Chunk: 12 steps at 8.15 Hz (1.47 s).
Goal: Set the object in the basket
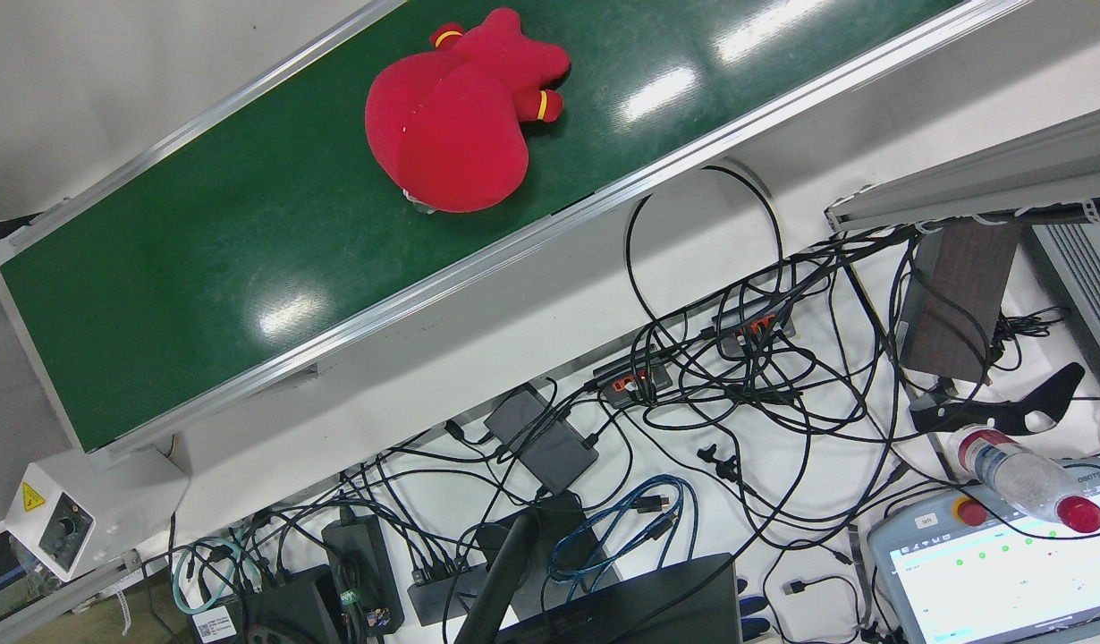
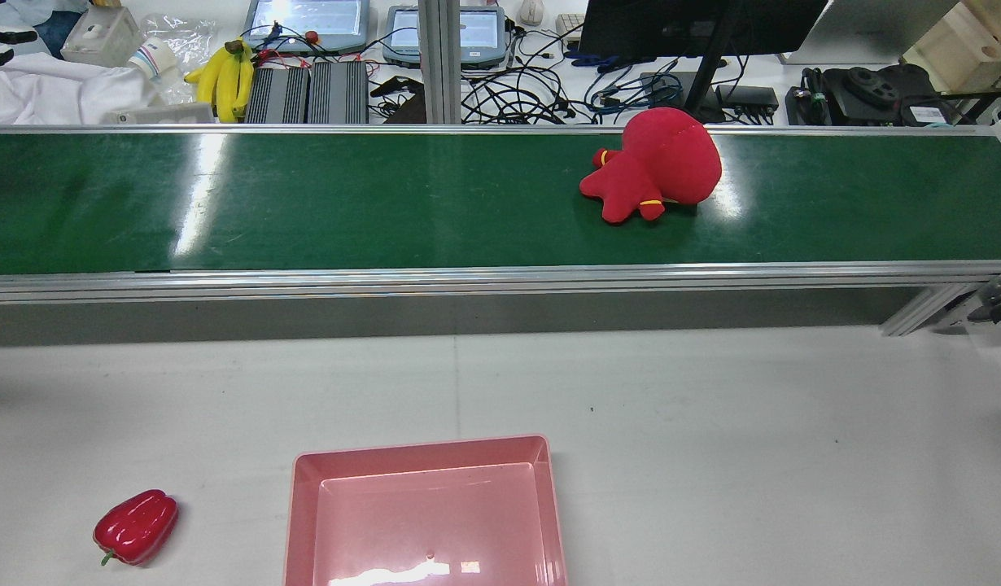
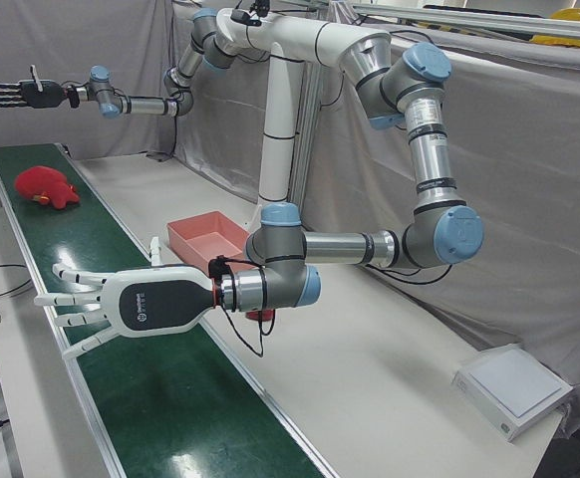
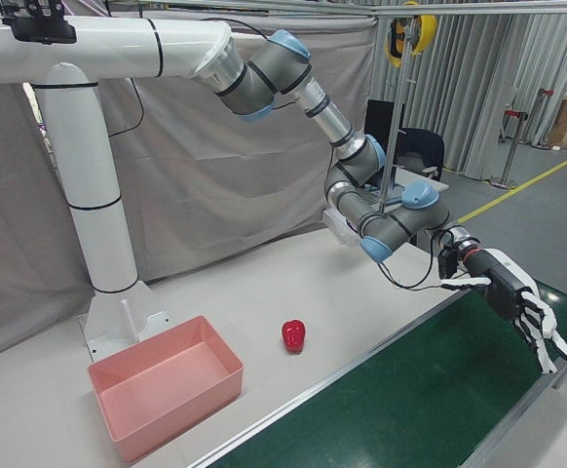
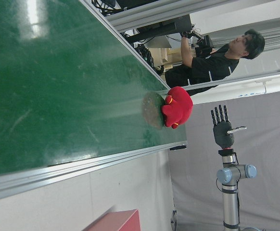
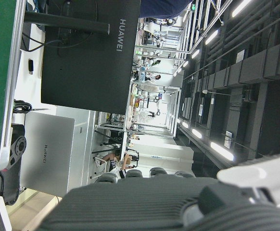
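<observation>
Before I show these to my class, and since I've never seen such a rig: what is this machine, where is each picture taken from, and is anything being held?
It is two robot arms on one white stand, each ending in a fingered hand. The left robot hand and the right robot hand are both open and hold nothing.

One camera looks from behind the arms and one from above the belt. Two look from the front corners, and one rides on each hand.

A red plush toy lies on the green conveyor belt. A red pepper and an empty pink basket sit on the white table.
</observation>
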Each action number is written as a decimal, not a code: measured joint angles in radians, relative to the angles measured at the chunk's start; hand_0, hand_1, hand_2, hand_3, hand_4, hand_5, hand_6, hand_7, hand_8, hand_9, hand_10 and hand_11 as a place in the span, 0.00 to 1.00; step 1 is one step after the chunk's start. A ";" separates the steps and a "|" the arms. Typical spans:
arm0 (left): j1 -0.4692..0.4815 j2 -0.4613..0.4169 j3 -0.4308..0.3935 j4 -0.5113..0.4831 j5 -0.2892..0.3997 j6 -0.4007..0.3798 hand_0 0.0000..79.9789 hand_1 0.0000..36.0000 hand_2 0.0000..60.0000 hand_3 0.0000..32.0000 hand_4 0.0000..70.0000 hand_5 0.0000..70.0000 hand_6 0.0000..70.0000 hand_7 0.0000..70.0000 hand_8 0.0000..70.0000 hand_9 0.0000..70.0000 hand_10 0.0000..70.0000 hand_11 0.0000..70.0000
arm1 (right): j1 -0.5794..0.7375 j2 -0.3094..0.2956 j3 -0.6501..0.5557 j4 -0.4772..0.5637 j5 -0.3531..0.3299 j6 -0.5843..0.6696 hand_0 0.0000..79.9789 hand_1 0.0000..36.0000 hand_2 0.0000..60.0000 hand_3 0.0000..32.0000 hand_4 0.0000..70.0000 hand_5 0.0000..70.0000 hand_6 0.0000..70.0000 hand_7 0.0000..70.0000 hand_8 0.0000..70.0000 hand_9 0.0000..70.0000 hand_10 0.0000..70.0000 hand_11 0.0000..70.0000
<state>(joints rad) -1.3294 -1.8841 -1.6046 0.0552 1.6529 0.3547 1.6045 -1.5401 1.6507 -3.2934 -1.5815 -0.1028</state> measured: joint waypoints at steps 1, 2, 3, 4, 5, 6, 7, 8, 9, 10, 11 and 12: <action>-0.001 0.001 -0.001 0.000 0.000 -0.003 0.59 0.22 0.00 0.63 0.02 0.44 0.06 0.12 0.20 0.19 0.03 0.05 | 0.000 0.000 0.000 0.000 0.000 0.000 0.00 0.00 0.00 0.00 0.00 0.00 0.00 0.00 0.00 0.00 0.00 0.00; 0.000 0.001 -0.001 0.000 0.001 -0.005 0.60 0.22 0.00 0.64 0.02 0.43 0.06 0.12 0.20 0.20 0.03 0.05 | 0.000 0.000 0.000 0.000 0.000 0.000 0.00 0.00 0.00 0.00 0.00 0.00 0.00 0.00 0.00 0.00 0.00 0.00; 0.000 0.001 -0.002 0.000 0.001 -0.007 0.59 0.21 0.00 0.63 0.02 0.43 0.06 0.12 0.21 0.19 0.03 0.05 | 0.000 0.000 0.000 0.000 0.000 0.000 0.00 0.00 0.00 0.00 0.00 0.00 0.00 0.00 0.00 0.00 0.00 0.00; -0.001 0.001 -0.002 0.000 0.001 -0.007 0.60 0.22 0.00 0.66 0.02 0.43 0.06 0.12 0.20 0.19 0.03 0.06 | 0.000 0.000 0.000 0.000 0.000 0.000 0.00 0.00 0.00 0.00 0.00 0.00 0.00 0.00 0.00 0.00 0.00 0.00; -0.001 0.001 -0.002 0.000 0.001 -0.008 0.60 0.22 0.00 0.66 0.02 0.43 0.06 0.12 0.20 0.19 0.02 0.05 | 0.000 0.000 0.000 0.000 0.000 0.000 0.00 0.00 0.00 0.00 0.00 0.00 0.00 0.00 0.00 0.00 0.00 0.00; 0.000 0.000 -0.003 0.000 0.001 -0.008 0.60 0.22 0.00 0.66 0.02 0.43 0.06 0.12 0.20 0.19 0.02 0.05 | 0.000 0.000 0.001 0.000 0.000 0.000 0.00 0.00 0.00 0.00 0.00 0.00 0.00 0.00 0.00 0.00 0.00 0.00; 0.000 0.000 -0.004 0.000 0.001 -0.009 0.60 0.23 0.00 0.68 0.02 0.43 0.06 0.12 0.20 0.19 0.03 0.05 | 0.000 0.000 0.001 0.000 0.000 0.000 0.00 0.00 0.00 0.00 0.00 0.00 0.00 0.00 0.00 0.00 0.00 0.00; 0.000 0.000 -0.004 0.000 0.001 -0.009 0.60 0.23 0.00 0.69 0.02 0.42 0.06 0.12 0.20 0.19 0.03 0.06 | 0.000 0.000 0.000 0.000 0.000 0.000 0.00 0.00 0.00 0.00 0.00 0.00 0.00 0.00 0.00 0.00 0.00 0.00; -0.002 0.000 -0.004 0.000 0.001 -0.012 0.60 0.23 0.00 0.68 0.03 0.42 0.06 0.12 0.20 0.19 0.03 0.06 | 0.000 0.000 0.000 0.000 0.000 0.000 0.00 0.00 0.00 0.00 0.00 0.00 0.00 0.00 0.00 0.00 0.00 0.00; -0.002 0.000 -0.004 0.000 0.001 -0.015 0.60 0.22 0.00 0.68 0.03 0.43 0.06 0.12 0.20 0.19 0.03 0.06 | 0.000 0.000 0.000 0.000 0.000 0.000 0.00 0.00 0.00 0.00 0.00 0.00 0.00 0.00 0.00 0.00 0.00 0.00; -0.002 0.000 -0.004 0.000 0.001 -0.019 0.60 0.22 0.00 0.68 0.02 0.43 0.06 0.12 0.20 0.19 0.03 0.05 | 0.000 0.000 0.000 0.000 0.000 0.000 0.00 0.00 0.00 0.00 0.00 0.00 0.00 0.00 0.00 0.00 0.00 0.00; -0.004 0.000 -0.005 0.000 0.001 -0.020 0.60 0.22 0.00 0.69 0.03 0.43 0.06 0.12 0.20 0.19 0.02 0.05 | 0.000 0.000 0.000 0.000 0.000 0.000 0.00 0.00 0.00 0.00 0.00 0.00 0.00 0.00 0.00 0.00 0.00 0.00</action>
<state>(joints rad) -1.3335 -1.8837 -1.6091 0.0552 1.6536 0.3343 1.6046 -1.5401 1.6506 -3.2935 -1.5816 -0.1028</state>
